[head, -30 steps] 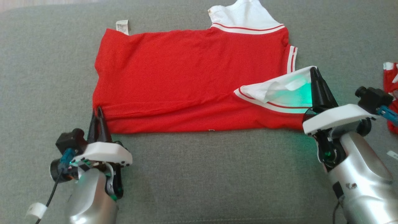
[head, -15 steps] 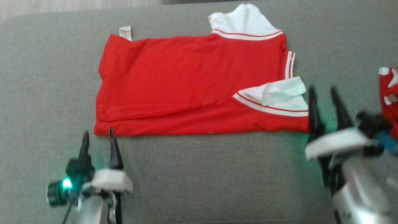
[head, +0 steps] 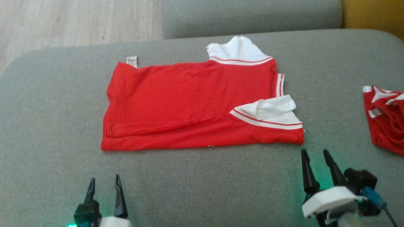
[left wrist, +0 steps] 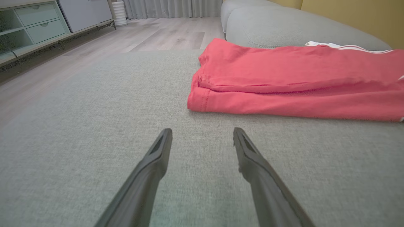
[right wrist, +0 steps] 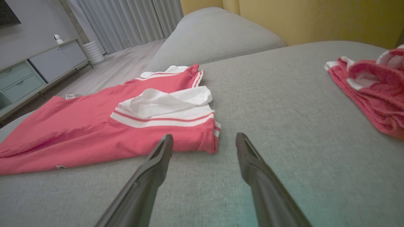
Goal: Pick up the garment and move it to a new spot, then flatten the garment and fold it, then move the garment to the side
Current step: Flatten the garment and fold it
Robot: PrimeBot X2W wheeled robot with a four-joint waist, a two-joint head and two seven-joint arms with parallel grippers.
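The garment [head: 189, 104] is a red shirt with white, red-striped sleeves, lying folded lengthwise and flat on the grey sofa cushion [head: 202, 189]. One white sleeve [head: 268, 110] is folded over its right end. My left gripper [head: 104, 186] stands open, below and short of the shirt's lower left corner [left wrist: 199, 101], touching nothing. My right gripper [head: 315, 157] is open too, just below the shirt's lower right corner [right wrist: 211, 142], with nothing between its fingers.
A second red and white garment [head: 385, 116] lies crumpled at the right edge of the cushion. Another grey cushion [head: 249, 15] sits behind, wood floor [head: 79, 22] to the far left, and a yellow sofa back [right wrist: 300, 19] at the far right.
Both grippers have let go of the shirt, opened and drawn back toward me. The sleeve has dropped flat onto the shirt. The camera has tilted up, showing more of the room.
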